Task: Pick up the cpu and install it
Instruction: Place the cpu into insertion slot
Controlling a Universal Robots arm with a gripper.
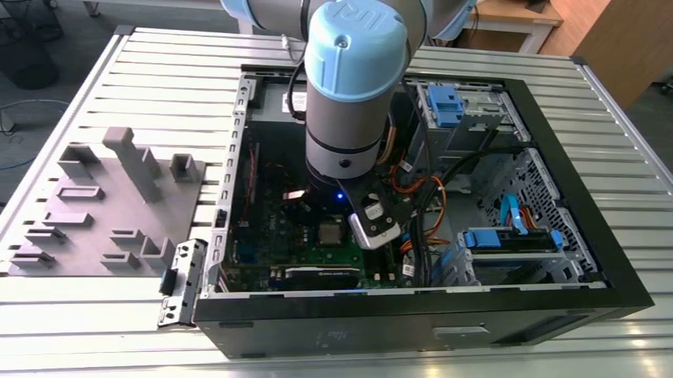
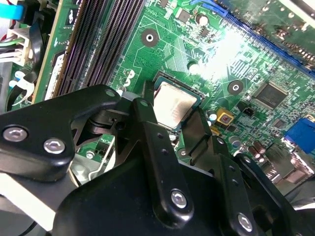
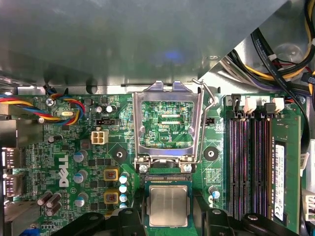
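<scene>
First wrist view puts the cpu [image 3: 168,205] squarely over the socket on the motherboard [image 3: 128,132], just beside the hinge of the socket frame [image 3: 137,123], which is swung open. The gripper [image 2: 173,115] is pinched on the chip, one finger against each of two opposite edges, low inside the computer case [image 1: 421,315]. I judge this to be the placing step. It is hard to tell whether the chip already rests fully in the socket. Seating calls for a level, aligned chip and no sideways force.
</scene>
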